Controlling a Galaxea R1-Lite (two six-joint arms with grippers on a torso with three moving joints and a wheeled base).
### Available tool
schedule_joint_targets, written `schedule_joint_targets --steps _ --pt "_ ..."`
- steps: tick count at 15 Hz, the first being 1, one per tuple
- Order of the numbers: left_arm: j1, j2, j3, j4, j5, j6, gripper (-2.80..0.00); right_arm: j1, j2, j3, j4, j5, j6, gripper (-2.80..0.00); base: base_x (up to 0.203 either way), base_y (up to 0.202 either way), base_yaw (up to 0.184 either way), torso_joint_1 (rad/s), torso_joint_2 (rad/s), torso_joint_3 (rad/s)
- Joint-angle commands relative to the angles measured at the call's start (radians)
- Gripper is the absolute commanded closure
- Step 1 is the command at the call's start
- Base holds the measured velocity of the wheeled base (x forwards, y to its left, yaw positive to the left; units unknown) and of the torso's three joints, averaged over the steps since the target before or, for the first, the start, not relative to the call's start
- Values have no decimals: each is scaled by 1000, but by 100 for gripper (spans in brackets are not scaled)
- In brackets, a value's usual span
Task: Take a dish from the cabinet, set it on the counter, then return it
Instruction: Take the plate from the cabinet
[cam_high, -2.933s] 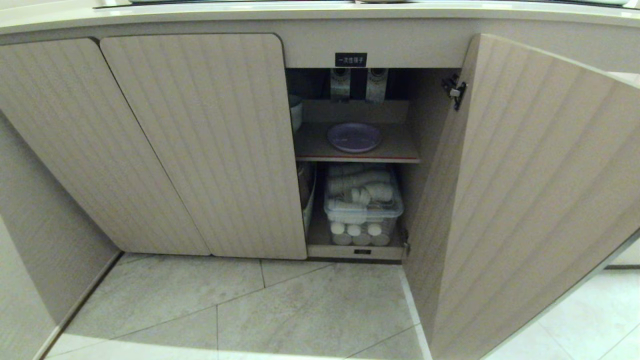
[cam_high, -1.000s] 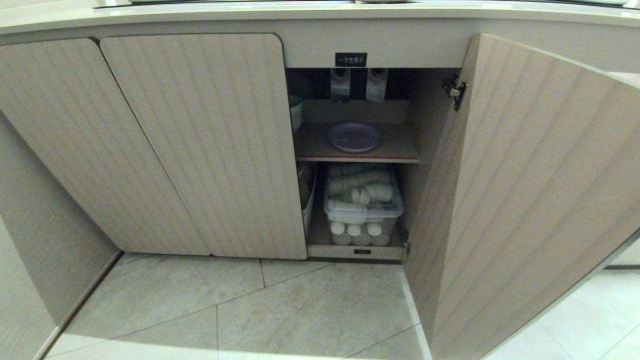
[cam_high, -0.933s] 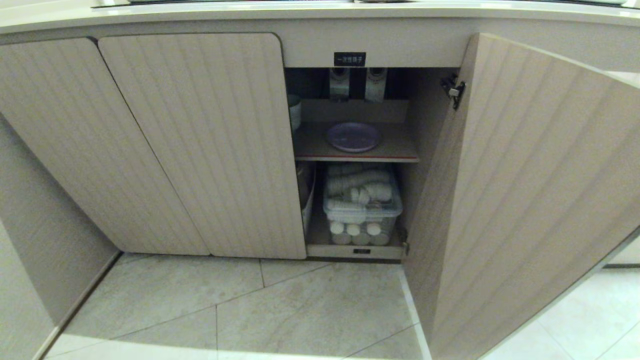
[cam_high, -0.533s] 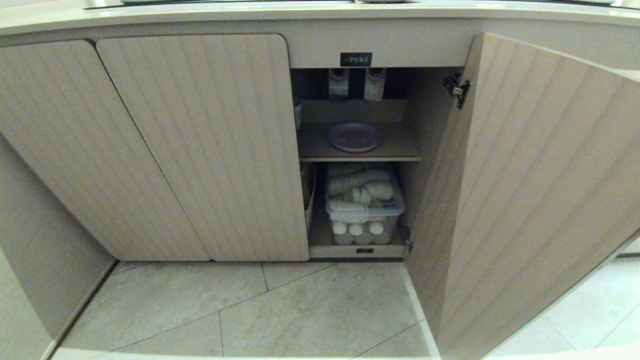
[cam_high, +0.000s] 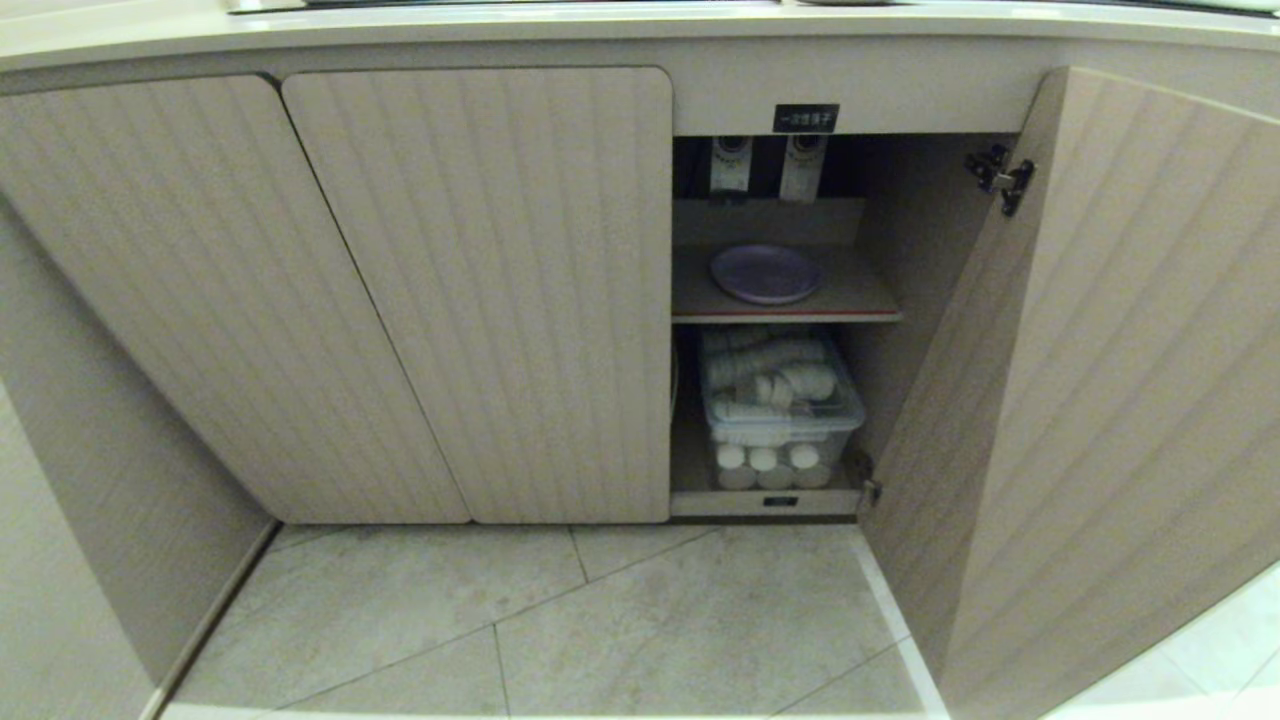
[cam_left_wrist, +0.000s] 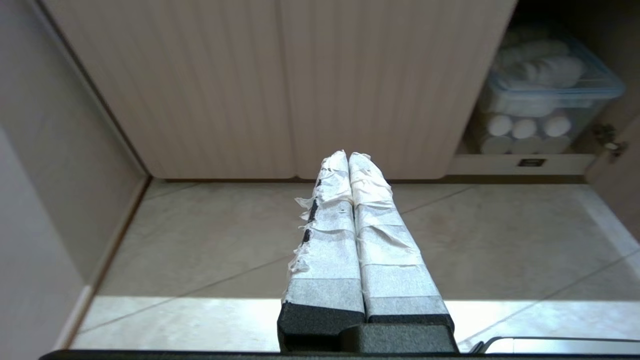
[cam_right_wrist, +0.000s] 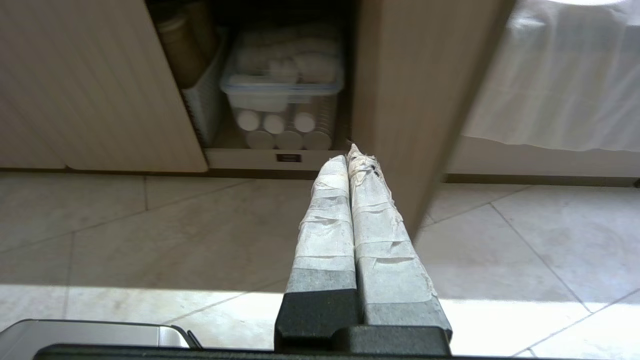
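Now both grippers—left (cam_left_wrist: 348, 156), right (cam_right_wrist: 350, 152)—pressed together, empty; centre on the dish (cam_high: 766, 273) on the cabinet (cam_high: 480, 280) shelf, then reach level.

The cabinet (cam_high: 480, 290) fills the middle of the frame under the tabletop (cam_high: 640, 25) along the top edge. Its right door (cam_high: 1100, 400) stands open at the right of the frame. Inside, the plate (cam_high: 766, 273) lies on the shelf (cam_high: 860, 300); below it sits a storage box (cam_high: 780, 405). The floor (cam_high: 600, 620) lies in front, at the bottom of the frame.
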Motion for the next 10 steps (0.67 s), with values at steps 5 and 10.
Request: schedule_joint_targets --steps 5,10 --pt "0 0 0 0 0 1 0 0 1 0 -1 1 -1 0 0 152 -4 2 3 1" --pt "0 0 0 0 0 1 0 0 1 0 -1 1 -1 0 0 0 0 0 0 0"
